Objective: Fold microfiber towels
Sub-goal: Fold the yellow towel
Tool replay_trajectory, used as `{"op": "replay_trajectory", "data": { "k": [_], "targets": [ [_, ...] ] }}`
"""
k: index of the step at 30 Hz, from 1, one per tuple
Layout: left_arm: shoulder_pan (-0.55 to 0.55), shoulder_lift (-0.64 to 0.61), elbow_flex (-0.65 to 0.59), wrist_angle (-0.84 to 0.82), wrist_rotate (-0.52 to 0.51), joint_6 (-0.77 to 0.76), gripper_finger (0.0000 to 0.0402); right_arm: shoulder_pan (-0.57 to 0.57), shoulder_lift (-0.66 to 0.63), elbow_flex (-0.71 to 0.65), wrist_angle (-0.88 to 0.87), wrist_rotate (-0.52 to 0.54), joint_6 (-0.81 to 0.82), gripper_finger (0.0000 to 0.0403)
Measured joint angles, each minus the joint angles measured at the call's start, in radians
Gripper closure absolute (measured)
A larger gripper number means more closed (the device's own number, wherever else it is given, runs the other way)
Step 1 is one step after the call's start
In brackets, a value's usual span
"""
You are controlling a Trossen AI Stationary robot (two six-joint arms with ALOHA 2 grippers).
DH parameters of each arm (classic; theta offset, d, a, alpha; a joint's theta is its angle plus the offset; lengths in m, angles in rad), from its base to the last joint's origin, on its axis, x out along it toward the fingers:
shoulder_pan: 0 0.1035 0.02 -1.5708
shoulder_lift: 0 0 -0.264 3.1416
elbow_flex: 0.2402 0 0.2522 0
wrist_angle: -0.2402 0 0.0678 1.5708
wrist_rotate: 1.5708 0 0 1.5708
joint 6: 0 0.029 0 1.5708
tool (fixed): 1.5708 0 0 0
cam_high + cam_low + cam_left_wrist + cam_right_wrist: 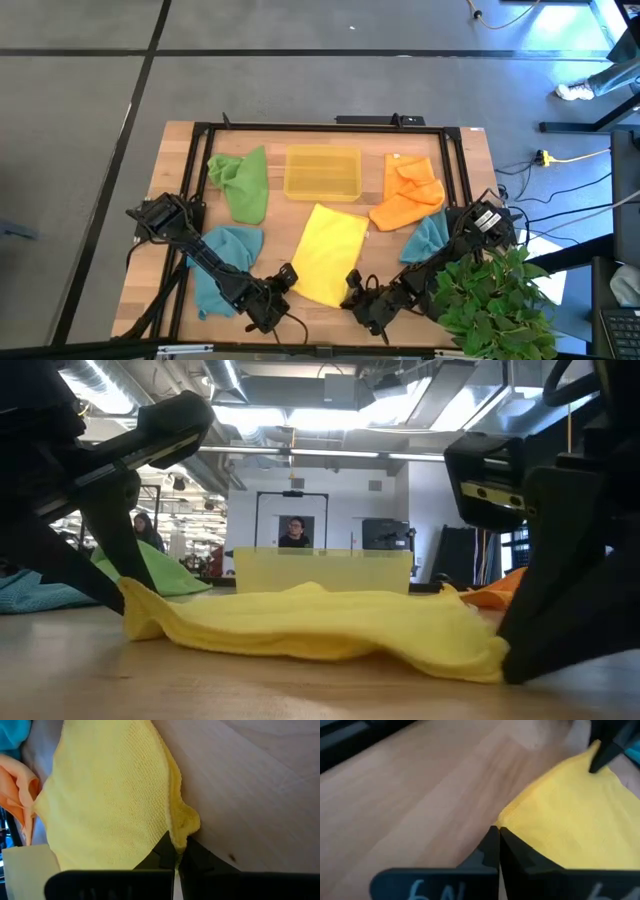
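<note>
Both wrist views alone show each hand, left hand (176, 851) and right hand (495, 837), pinching the yellow towel (330, 254).

Yellow towel (333, 254) flat mid-table; green (243, 182), orange (408, 193), two teal (222, 262) crumpled around.

A translucent yellow tray (322, 172) sits on the wooden table (150, 240); seemingly a leafy plant (495, 295) alongside.
</note>
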Motion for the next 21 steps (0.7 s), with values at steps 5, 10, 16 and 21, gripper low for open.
{"op": "replay_trajectory", "data": {
  "k": [5,10,16,21],
  "targets": [
    [-0.003,-0.002,0.0,-0.001,0.015,-0.045,0.0401,-0.001,-0.008,0.003,-0.008,0.025,0.034,0.0399],
    [-0.015,-0.006,0.014,-0.026,0.046,-0.098,0.0401,-0.002,-0.045,-0.001,-0.055,0.052,0.033,0.0401],
    [-0.035,-0.048,0.027,-0.058,0.094,-0.177,0.0401,-0.001,-0.085,0.0,-0.109,0.042,0.064,0.0401],
    [-0.046,-0.102,0.027,-0.055,0.137,-0.228,0.0401,0.0,-0.107,0.002,-0.109,-0.003,0.088,0.0402]
  ]
}}
